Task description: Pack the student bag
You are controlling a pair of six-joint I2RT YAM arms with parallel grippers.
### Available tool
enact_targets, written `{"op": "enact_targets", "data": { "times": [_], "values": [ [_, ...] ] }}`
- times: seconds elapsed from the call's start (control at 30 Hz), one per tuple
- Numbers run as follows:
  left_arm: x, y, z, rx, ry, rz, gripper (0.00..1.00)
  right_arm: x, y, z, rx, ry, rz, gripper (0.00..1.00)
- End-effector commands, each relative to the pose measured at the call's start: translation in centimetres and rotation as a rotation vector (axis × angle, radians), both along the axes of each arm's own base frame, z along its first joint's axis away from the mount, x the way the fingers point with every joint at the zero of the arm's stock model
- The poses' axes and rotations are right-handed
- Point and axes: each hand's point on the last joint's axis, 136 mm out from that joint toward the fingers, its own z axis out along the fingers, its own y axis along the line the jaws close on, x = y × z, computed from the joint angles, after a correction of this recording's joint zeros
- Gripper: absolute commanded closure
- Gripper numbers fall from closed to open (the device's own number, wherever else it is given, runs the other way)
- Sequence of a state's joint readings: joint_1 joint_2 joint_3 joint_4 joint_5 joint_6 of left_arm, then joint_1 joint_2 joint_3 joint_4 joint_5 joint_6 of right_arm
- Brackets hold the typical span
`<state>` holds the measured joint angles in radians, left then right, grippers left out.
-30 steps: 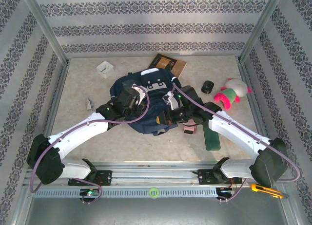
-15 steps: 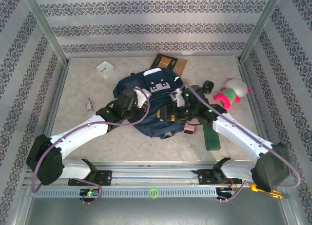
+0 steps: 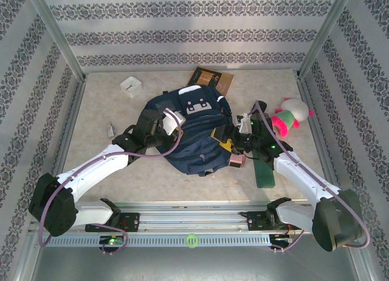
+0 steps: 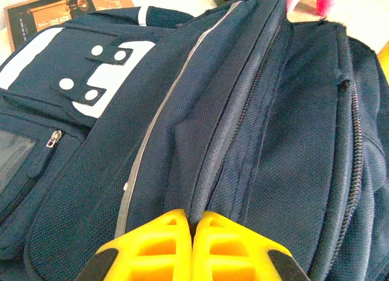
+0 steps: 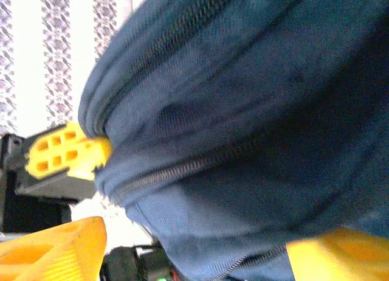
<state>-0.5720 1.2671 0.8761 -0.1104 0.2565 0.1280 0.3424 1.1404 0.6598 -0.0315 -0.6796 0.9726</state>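
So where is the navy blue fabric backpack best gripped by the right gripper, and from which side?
Best take the navy blue fabric backpack by the raised fabric fold beside its zip, coming from the right. The fold stands up thin from the soft body; the left gripper pinches it from the left.

my table (image 3: 100, 111) | student bag (image 3: 188, 132) centre | book (image 3: 213, 80), white box (image 3: 130, 86) far | plush toy (image 3: 290, 117) right | green slab (image 3: 264, 171) near-right

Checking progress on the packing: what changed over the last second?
The right gripper pulled back rightward to the right edge of the student bag, fingers apart around it; the bag spread out flatter. The left gripper stays shut on a fabric fold. Book, plush toy and white box unmoved.
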Motion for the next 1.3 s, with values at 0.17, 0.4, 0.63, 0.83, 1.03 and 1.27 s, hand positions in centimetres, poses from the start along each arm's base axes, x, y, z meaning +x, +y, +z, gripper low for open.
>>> {"op": "enact_targets", "data": {
  "times": [0.17,0.4,0.63,0.83,1.03,1.27],
  "values": [
    [1.0,-1.3,4.2,-0.116,-0.128,-0.045,1.0,3.5,0.6,0.4,0.083,-0.036,-0.153,0.45],
    [2.9,1.6,3.3,-0.047,-0.074,0.177,0.84,3.3,0.7,2.4,0.067,-0.139,-0.297,1.0],
    [5.8,4.8,1.3,0.032,-0.016,0.362,0.84,2.0,4.0,4.9,0.12,-0.243,-0.327,1.0],
    [3.8,5.5,4.2,-0.07,0.035,0.409,0.54,1.9,5.5,5.4,0.11,-0.275,-0.347,1.0],
    [-2.6,7.3,6.2,-0.208,0.136,0.503,0.51,2.1,6.4,6.0,0.106,-0.319,-0.342,1.0],
    [-8.0,4.9,1.8,-0.295,0.397,0.508,0.51,2.3,6.9,6.3,0.108,-0.335,-0.332,1.0]
  ]
}}
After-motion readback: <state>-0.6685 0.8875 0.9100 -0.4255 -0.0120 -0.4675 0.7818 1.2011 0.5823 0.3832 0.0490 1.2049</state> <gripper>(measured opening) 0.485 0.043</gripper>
